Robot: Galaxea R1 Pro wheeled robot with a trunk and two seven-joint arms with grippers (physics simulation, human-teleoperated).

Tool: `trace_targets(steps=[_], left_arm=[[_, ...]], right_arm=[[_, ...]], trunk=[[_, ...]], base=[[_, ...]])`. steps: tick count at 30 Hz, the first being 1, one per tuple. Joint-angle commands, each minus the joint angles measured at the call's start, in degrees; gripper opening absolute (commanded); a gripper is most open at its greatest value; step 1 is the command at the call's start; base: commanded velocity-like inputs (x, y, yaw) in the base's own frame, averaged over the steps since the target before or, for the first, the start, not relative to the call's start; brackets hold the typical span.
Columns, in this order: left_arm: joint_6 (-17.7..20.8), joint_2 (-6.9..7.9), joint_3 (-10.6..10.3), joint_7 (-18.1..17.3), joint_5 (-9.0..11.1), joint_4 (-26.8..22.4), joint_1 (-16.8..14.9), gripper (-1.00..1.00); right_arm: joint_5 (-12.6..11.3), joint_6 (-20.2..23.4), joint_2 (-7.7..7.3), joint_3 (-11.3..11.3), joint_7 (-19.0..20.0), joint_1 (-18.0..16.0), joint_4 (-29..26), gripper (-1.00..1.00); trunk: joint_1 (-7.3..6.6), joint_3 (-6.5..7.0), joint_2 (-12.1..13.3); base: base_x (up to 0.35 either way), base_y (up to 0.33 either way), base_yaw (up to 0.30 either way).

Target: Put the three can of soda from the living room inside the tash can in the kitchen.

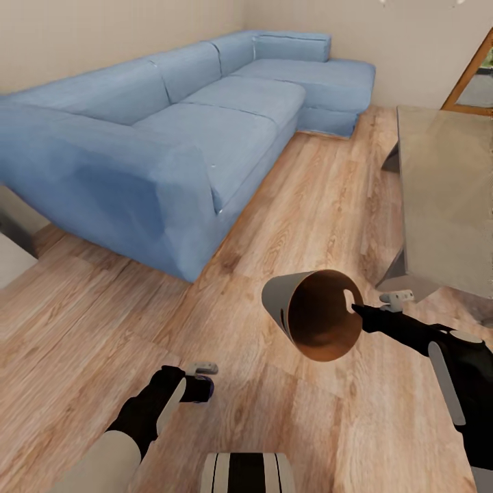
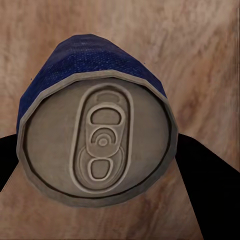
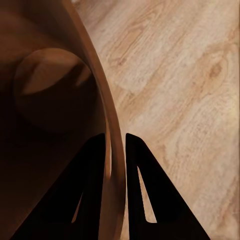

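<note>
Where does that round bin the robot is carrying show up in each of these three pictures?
Head view: the trash can hangs tipped on its side right of centre, brown inside facing the camera, the right gripper pinching its rim.
Left wrist view: not in it; the blue soda can is held there.
Right wrist view: its brown inside curves along one side, the rim between the fingers.
Shared landmark: the light wood plank floor.

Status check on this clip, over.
Left tool shut on blue soda can. Right tool pinching pale grey tapering bin's rim, held tipped. No obstruction seen.
</note>
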Motion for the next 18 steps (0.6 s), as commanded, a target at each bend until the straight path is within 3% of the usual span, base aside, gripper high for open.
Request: trace_targets(steps=[1,4,14,15,18], left_arm=[[0.0,0.02,0.0,-0.1,-0.1,-0.1,0.0,-1.00],[0.0,0.06,0.0,-0.3,0.0,-0.4,0.0,-1.00],[0.5,0.13,0.1,-0.6,0.1,-0.9,0.0,-1.00],[0.8,0.15,0.2,-0.8,0.3,-4.4,0.1,-1.00],[3.0,0.22,0.3,-1.0,0.4,-11.1,0.1,-1.00]], right_arm=[[-1.3,0.4,0.02,0.0,0.3,0.0,0.0,-1.00],[-1.3,0.5,0.04,0.1,0.3,0.0,0.0,-1.00],[-0.6,0.6,0.06,0.1,0.2,0.1,0.0,-1.00],[2.0,0.7,0.14,0.2,0.2,0.1,0.0,-1.00],[3.5,0.8,0.24,0.7,0.2,0.1,0.0,-1.00]], trunk=[[-0.03,0.23,0.0],[-0.10,0.90,0.1],[-2.30,2.69,4.1],[-2.52,2.87,4.5],[-3.18,3.41,5.7]], base=[[0.000,0.000,0.000],[0.000,0.000,0.000],[0.000,0.000,0.000],[0.000,0.000,0.000],[0.000,0.000,0.000]])
